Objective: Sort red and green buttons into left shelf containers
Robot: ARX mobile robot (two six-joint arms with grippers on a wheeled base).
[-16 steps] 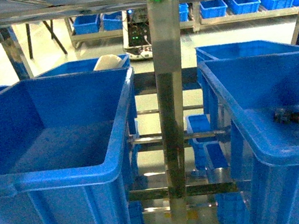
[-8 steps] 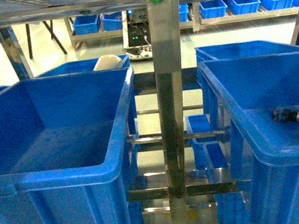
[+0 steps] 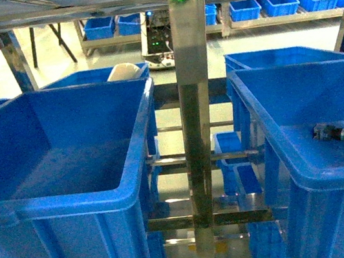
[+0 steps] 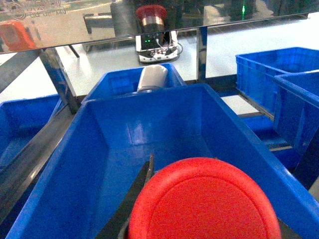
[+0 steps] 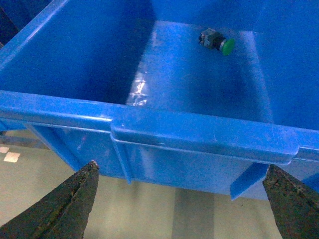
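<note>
Red button: you can see its big round red cap (image 4: 202,201) right up close in the left wrist view. It fills the low middle of that view, above the big left bin (image 4: 114,164).
Left gripper: one dark finger (image 4: 139,191) shows just left of the red cap, touching its side. It looks like your left fingers are closed around the red button, but the far finger is hidden.
Green button: it lies on its side on the floor of the big right bin (image 3: 271,133), near the right wall. See it at (image 3: 333,133) in the head view and at (image 5: 218,42) in the right wrist view.
Right gripper: its fingers (image 5: 75,194) are spread wide with nothing between them. The gripper (image 5: 182,199) sits low, outside the near wall of the right bin (image 5: 199,134).
How the buttons feel: they look small, hard and light. The round caps are smooth and may slip. They look tough enough for a short drop.
Where to hold: pinch the black body behind the cap, not the shiny dome.
Where the task is: the red button looks ready to drop into the left bin. That bin looks bare inside.
Watch out: the green button rests in the right side bin, so you may still need to move it.
Other things: a shiny metal post (image 3: 197,99) stands between the two bins. A white thing (image 3: 125,71) sits in a far bin.
</note>
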